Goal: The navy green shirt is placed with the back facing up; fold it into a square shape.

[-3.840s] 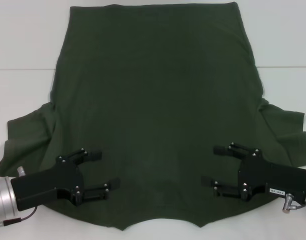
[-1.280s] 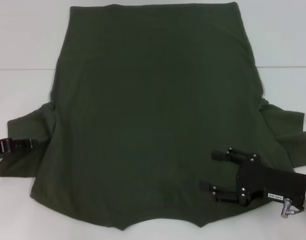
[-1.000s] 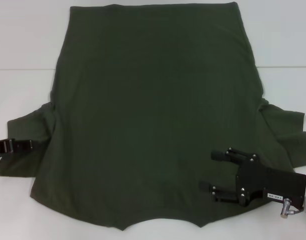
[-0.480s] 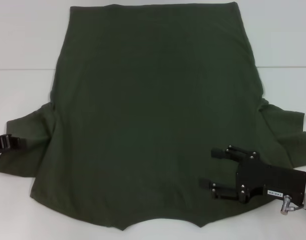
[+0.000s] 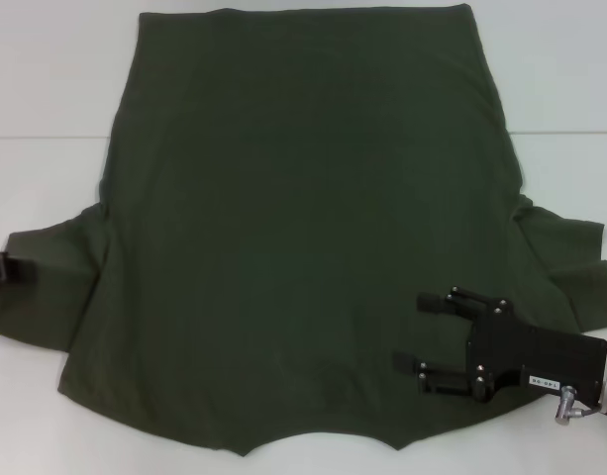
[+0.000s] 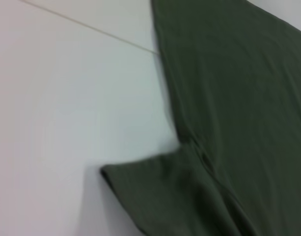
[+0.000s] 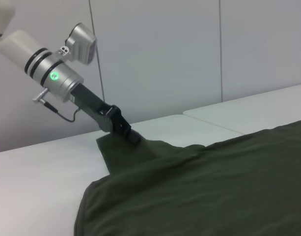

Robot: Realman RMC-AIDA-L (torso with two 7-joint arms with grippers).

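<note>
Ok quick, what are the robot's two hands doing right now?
Left gripper: at the shirt's left sleeve edge; nearly shut.
Right gripper: open, over the shirt's near right corner, holding nothing.

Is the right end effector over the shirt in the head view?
Yes, the right end effector lies over the lower right part of the navy green shirt, with its two fingers spread apart.
</note>
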